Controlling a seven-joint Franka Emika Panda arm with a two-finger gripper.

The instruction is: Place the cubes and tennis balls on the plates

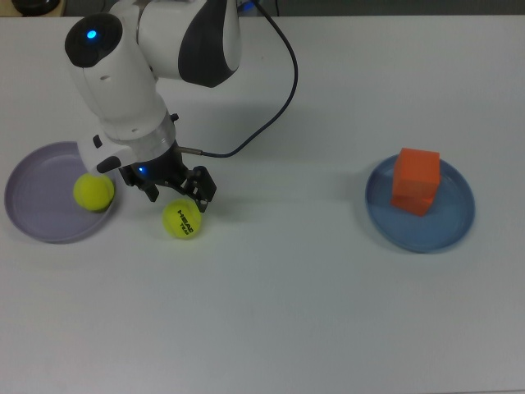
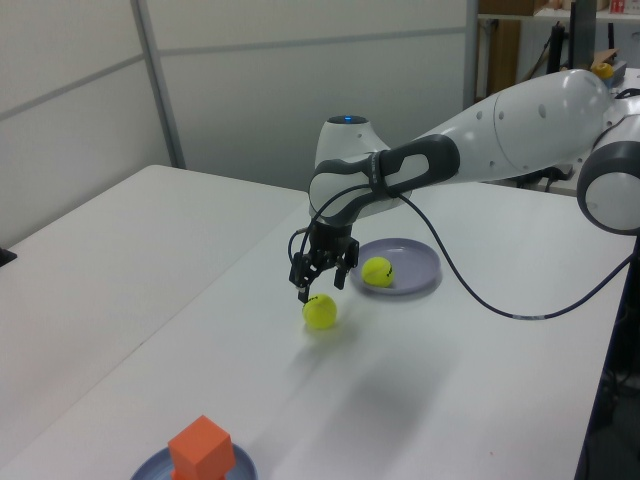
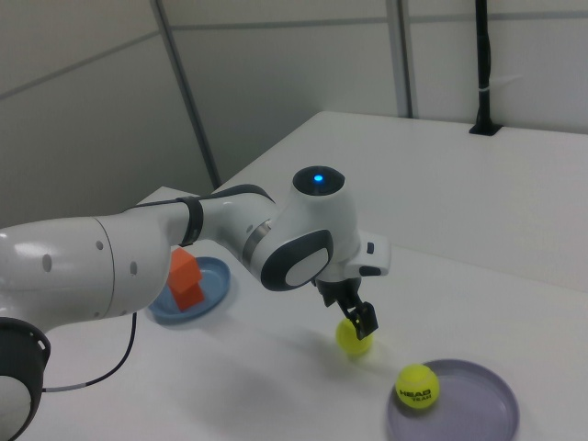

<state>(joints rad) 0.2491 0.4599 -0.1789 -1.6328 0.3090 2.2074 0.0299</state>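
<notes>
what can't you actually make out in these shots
- Lower cube: in the top view it is mostly covered by the upper cube stacked on it.
- Blue plate: in the left view it is cut off by the bottom edge, so nothing below the one visible cube shows.
- Purple plate: in the top view its right rim is hidden under the arm's wrist.

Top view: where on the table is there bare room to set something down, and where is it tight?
The widest bare stretch lies between the loose tennis ball and the blue plate, and along the table's whole near edge. The lilac plate has free floor on the top view's left of its ball. It is crowded around the open gripper, and the orange cubes fill the blue plate's middle.
</notes>
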